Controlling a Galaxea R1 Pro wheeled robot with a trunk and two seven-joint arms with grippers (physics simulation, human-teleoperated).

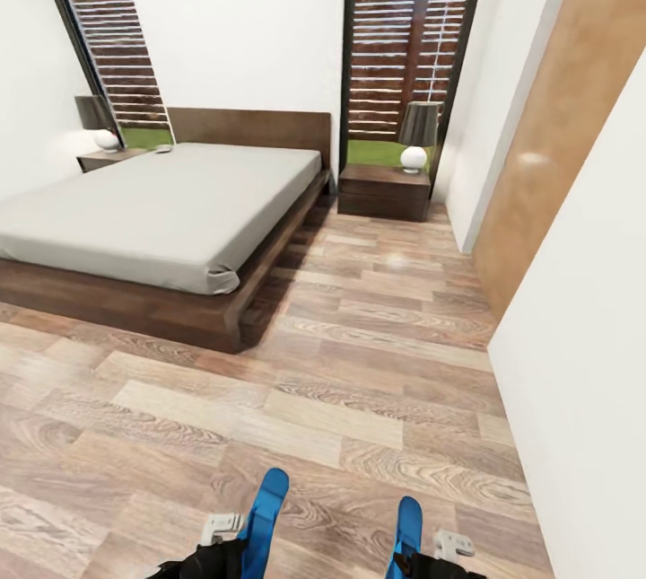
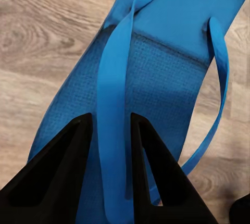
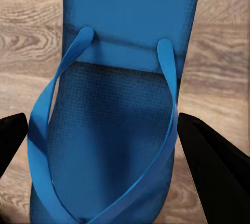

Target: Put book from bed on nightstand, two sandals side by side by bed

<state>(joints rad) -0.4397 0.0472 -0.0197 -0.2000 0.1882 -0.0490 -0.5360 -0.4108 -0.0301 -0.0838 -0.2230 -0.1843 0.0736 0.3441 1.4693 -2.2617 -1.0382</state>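
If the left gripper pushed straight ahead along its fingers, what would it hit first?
The left gripper already pinches the bright blue flip-flop's strap; beyond that, probably the light wood-plank floor, though depth is unclear.

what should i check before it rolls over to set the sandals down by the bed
1. Left gripper grip: fingers pinch a strap of the left sandal - ok.
2. Right gripper grip: fingers straddle the right sandal, contact unclear - cannot tell.
3. Floor beside the bed: bare planks - ok.
4. Path to the bed: unobstructed - ok.
5. Book: a small object lies near the headboard, too small to identify - cannot tell.
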